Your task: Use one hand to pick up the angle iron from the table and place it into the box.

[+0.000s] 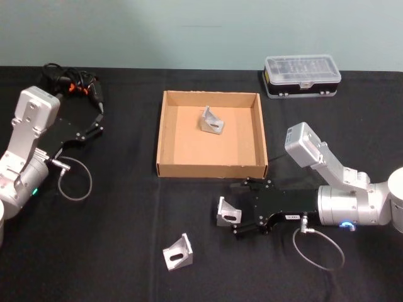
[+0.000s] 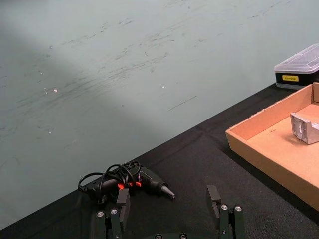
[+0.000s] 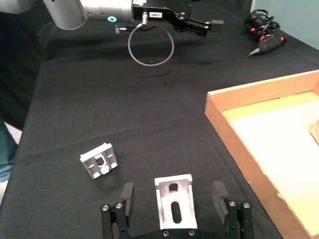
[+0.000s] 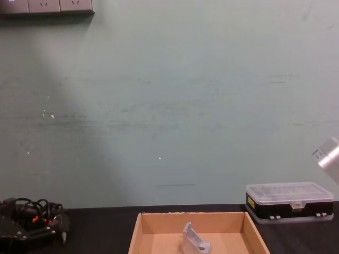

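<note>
The right gripper lies low on the table just before the box, claw released, fingers spread either side of an angle iron; a second angle iron lies nearby; a third angle iron sits in the box; a plastic case stands behind; the left gripper, also released, is parked beside a corded tool.

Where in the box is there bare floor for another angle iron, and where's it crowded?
The box floor is bare along its left, right and front walls; one angle iron sits centred in the back half. Crowded: the table before the box's front right corner, where the open right pincer straddles a second angle iron. The left pincer idles far left.
</note>
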Robot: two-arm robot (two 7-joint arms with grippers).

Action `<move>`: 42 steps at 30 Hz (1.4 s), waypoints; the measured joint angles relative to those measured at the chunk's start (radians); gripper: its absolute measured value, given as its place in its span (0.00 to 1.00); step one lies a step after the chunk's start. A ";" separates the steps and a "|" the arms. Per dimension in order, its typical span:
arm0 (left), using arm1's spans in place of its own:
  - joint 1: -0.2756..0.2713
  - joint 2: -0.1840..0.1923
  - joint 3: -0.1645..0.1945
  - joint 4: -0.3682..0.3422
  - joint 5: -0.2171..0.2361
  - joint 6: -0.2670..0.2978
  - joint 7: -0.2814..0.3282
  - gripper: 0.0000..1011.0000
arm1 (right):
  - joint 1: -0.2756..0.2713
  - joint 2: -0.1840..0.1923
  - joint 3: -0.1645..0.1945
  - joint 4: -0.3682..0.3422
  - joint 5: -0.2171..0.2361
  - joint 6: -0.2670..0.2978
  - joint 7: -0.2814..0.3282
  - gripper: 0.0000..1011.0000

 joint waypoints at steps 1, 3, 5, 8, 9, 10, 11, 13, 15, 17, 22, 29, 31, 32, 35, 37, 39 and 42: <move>0.000 0.000 0.000 0.000 0.000 0.000 0.000 0.99 | 0.002 -0.001 -0.002 0.002 -0.001 0.000 0.002 0.99; 0.000 0.000 0.000 0.000 0.000 0.000 0.000 0.99 | 0.009 -0.004 -0.009 0.007 -0.003 -0.001 0.006 0.99; 0.000 0.000 0.000 0.000 0.000 0.000 0.000 0.99 | 0.013 -0.007 -0.013 0.010 -0.005 -0.002 0.008 0.99; 0.000 0.000 0.000 0.000 0.000 0.000 0.000 0.99 | 0.022 -0.012 -0.020 0.018 -0.008 -0.005 0.012 0.99; 0.000 0.000 0.000 0.000 0.000 0.000 0.000 0.99 | 0.024 -0.014 -0.022 0.021 -0.009 -0.006 0.013 0.99; 0.000 0.000 0.000 0.000 0.000 0.000 0.000 0.99 | 0.029 -0.017 -0.026 0.026 -0.011 -0.008 0.015 0.99; 0.000 0.000 0.000 0.000 0.000 0.000 0.000 0.99 | 0.031 -0.019 -0.027 0.028 -0.011 -0.008 0.016 0.99; 0.000 0.000 0.000 0.000 0.000 0.000 0.000 0.99 | 0.037 -0.024 -0.033 0.035 -0.012 -0.010 0.020 0.99; 0.000 0.000 0.000 0.000 0.000 0.000 0.000 0.99 | 0.041 -0.027 -0.036 0.040 -0.013 -0.011 0.021 0.99; 0.000 0.000 0.000 0.000 0.000 0.000 0.000 0.99 | 0.047 -0.033 -0.042 0.048 -0.013 -0.011 0.025 0.99; 0.000 0.000 0.000 0.000 0.000 0.000 0.000 0.99 | 0.057 -0.046 -0.052 0.061 -0.013 -0.013 0.031 0.99; 0.000 0.000 0.000 0.000 0.000 0.000 0.000 0.99 | 0.070 -0.058 -0.066 0.076 -0.014 -0.014 0.038 0.98; 0.000 0.000 0.000 0.000 0.000 0.000 0.000 0.99 | 0.071 -0.059 -0.067 0.078 -0.014 -0.015 0.039 0.96; 0.000 0.000 0.000 0.000 0.000 0.000 0.000 0.99 | 0.073 -0.060 -0.069 0.079 -0.014 -0.015 0.039 0.92; 0.000 0.000 0.000 0.000 0.000 0.000 0.000 0.99 | 0.074 -0.061 -0.070 0.081 -0.014 -0.015 0.038 0.88; 0.000 0.000 0.000 0.000 0.000 0.000 0.000 0.99 | 0.076 -0.061 -0.071 0.083 -0.014 -0.015 0.038 0.81; 0.000 0.000 0.000 0.000 0.000 0.000 0.000 0.99 | 0.077 -0.062 -0.072 0.084 -0.014 -0.016 0.038 0.74; 0.000 0.000 0.000 0.000 0.000 0.000 0.000 0.99 | 0.078 -0.061 -0.073 0.085 -0.013 -0.019 0.039 0.65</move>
